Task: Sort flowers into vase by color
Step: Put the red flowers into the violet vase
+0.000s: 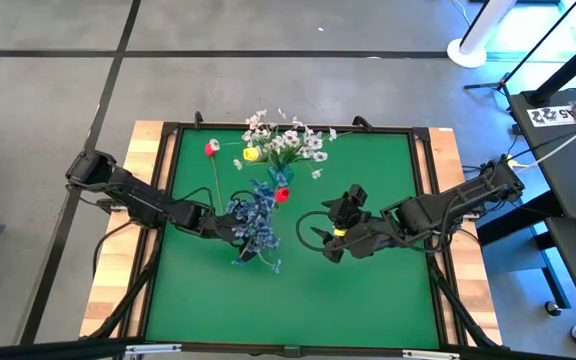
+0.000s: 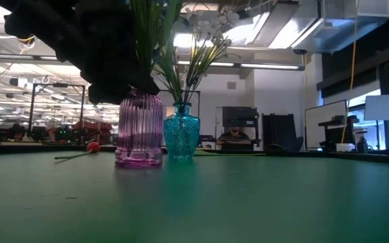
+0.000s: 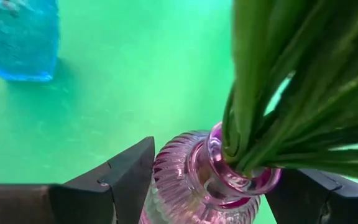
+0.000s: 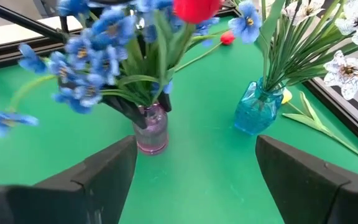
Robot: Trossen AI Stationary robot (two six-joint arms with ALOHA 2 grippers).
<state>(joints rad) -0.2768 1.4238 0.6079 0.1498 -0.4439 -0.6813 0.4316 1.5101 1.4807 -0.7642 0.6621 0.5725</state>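
While both arms reach in over the green table [image 1: 368, 290], the left gripper [image 3: 204, 186] stands with its fingers [image 3: 114, 186] spread wide on either side of the pink vase [image 2: 139, 129], one dark finger on each side of the ribbed glass; whether they touch it cannot be told. Blue flowers [image 1: 256, 215] fill this vase, their green stems bunched in its neck, and a red bud [image 1: 282, 195] sits among them.

Just beside it stands the teal vase [image 2: 182, 131], holding the white sprays [image 1: 293, 138]. A yellow bud [image 1: 252, 154] lies by the teal vase, its stem flat on the table. Another red flower [image 1: 212, 148] lies on the table farther toward the left side, its long stem stretched along the cloth.

Off to the right, near the middle of the table, the right gripper [image 4: 194, 180] faces both vases with its jaws apart and nothing between them, well clear of the glass.
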